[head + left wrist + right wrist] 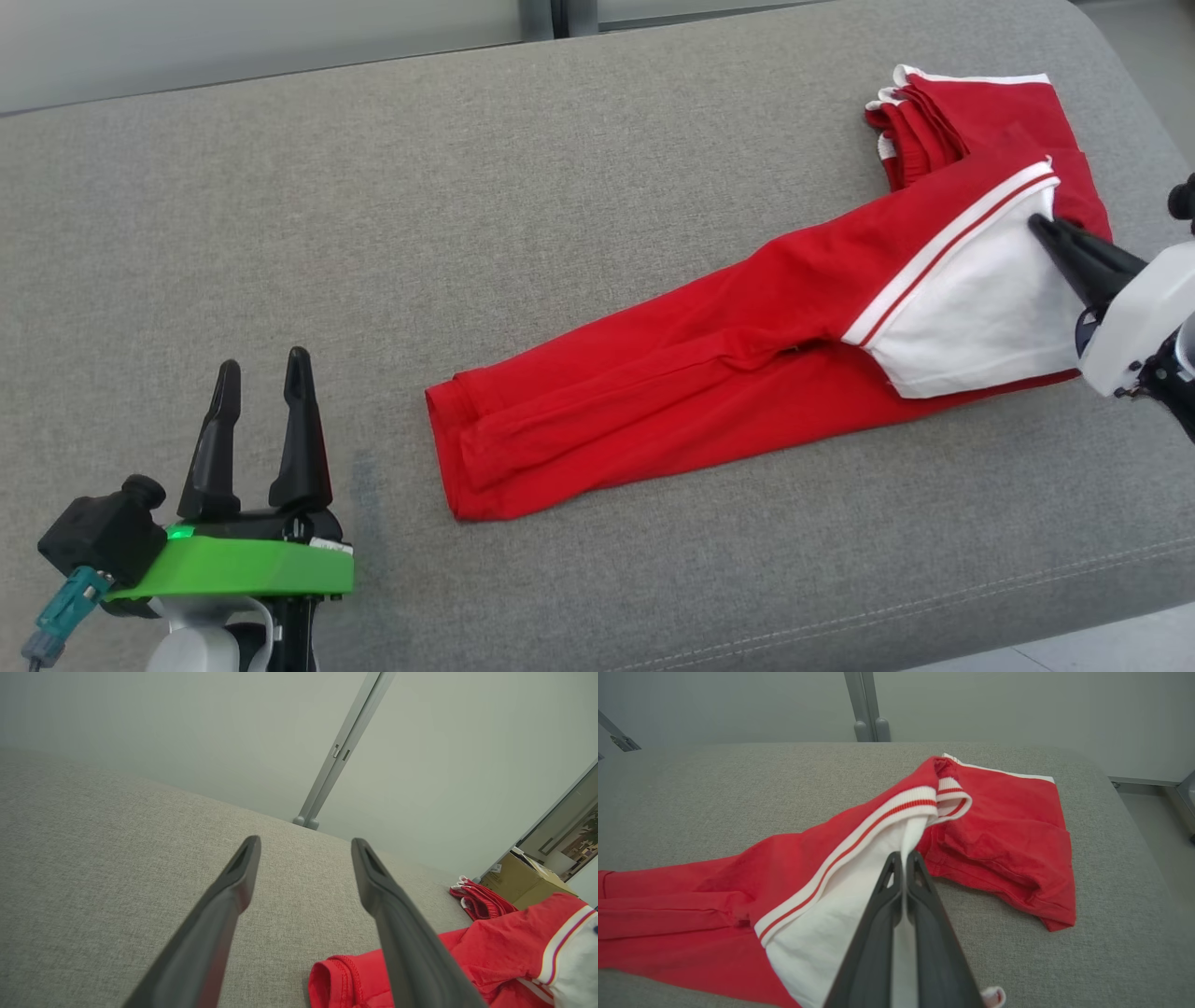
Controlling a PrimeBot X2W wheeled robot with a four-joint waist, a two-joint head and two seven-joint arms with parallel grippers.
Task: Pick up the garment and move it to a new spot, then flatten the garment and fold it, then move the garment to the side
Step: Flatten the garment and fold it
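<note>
Right claw (1040,223) pinches the white panel (980,317) of the red-and-white garment (709,373), whose sleeve (607,411) stretches toward the wide-open, empty left claw (263,360).

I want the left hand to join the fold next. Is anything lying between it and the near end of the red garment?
Nothing visible does. Only bare grey cushion lies between the open left hand and the red cuff end of the garment. The right hand is shut on its white part.
</note>
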